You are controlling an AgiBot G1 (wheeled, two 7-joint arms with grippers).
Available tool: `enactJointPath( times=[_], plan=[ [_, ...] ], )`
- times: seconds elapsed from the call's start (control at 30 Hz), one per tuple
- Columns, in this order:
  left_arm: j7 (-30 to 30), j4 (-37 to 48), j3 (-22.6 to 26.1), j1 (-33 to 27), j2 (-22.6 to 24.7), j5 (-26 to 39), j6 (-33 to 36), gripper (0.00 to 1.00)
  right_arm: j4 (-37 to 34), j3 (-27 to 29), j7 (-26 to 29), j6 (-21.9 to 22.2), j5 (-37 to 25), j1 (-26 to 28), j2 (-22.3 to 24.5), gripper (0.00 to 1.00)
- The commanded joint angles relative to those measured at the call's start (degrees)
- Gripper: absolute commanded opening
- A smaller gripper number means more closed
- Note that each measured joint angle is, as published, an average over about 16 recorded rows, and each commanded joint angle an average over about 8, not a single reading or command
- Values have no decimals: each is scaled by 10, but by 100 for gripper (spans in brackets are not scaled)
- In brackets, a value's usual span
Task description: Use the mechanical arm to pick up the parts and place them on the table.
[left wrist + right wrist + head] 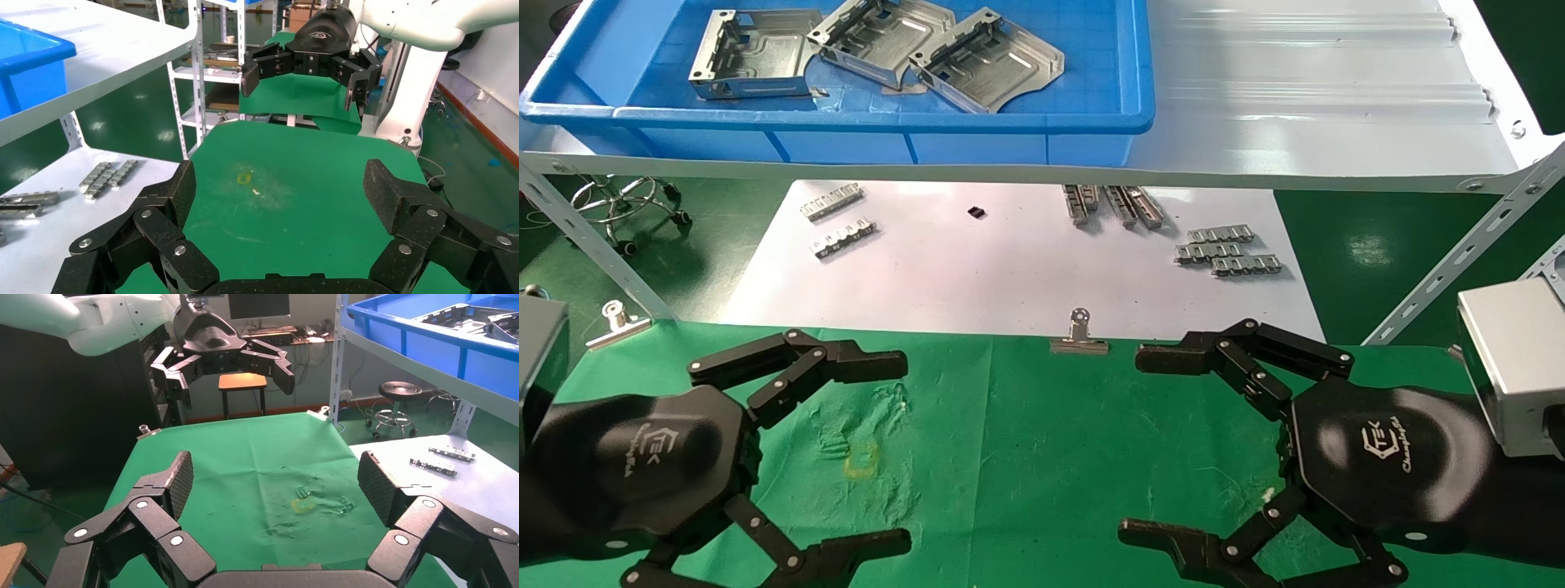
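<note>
Both arms hover well above the green-clothed table (1042,457), facing each other with nothing between them, which reads as a ready pose before any pick. The left gripper (903,449) has its fingers spread wide apart and empty, and the right gripper (1132,445) is spread just as wide and empty. The parts (878,53), 3 stamped sheet-metal plates, lie in the blue bin (1009,122) on the pale metal shelf (1320,106), above and beyond the table; 2 of them overlap, probably because they were dropped in loosely. No plate is on the table yet, so all 3 remain to be moved. On the white sheet (1009,269) lie several small toothed strips (1228,250) in 4 loose clusters.
</note>
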Motion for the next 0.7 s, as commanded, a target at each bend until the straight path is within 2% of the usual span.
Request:
enactJointPath(
  times=[0.03, 0.37, 0.4, 0.63, 0.67, 0.7],
  plan=[
    [0, 0, 0, 0, 0, 0, 0, 100, 0, 0, 0, 0, 0, 0, 0, 100],
    [0, 0, 0, 0, 0, 0, 0, 100, 0, 0, 0, 0, 0, 0, 0, 100],
    [0, 0, 0, 0, 0, 0, 0, 100, 0, 0, 0, 0, 0, 0, 0, 97],
    [0, 1, 0, 0, 0, 0, -1, 100, 0, 0, 0, 0, 0, 0, 0, 11],
    [0, 1, 0, 0, 1, 0, -2, 100, 0, 0, 0, 0, 0, 0, 0, 1],
    [0, 2, 0, -1, 2, 1, -3, 100, 0, 0, 0, 0, 0, 0, 0, 0]
  ],
)
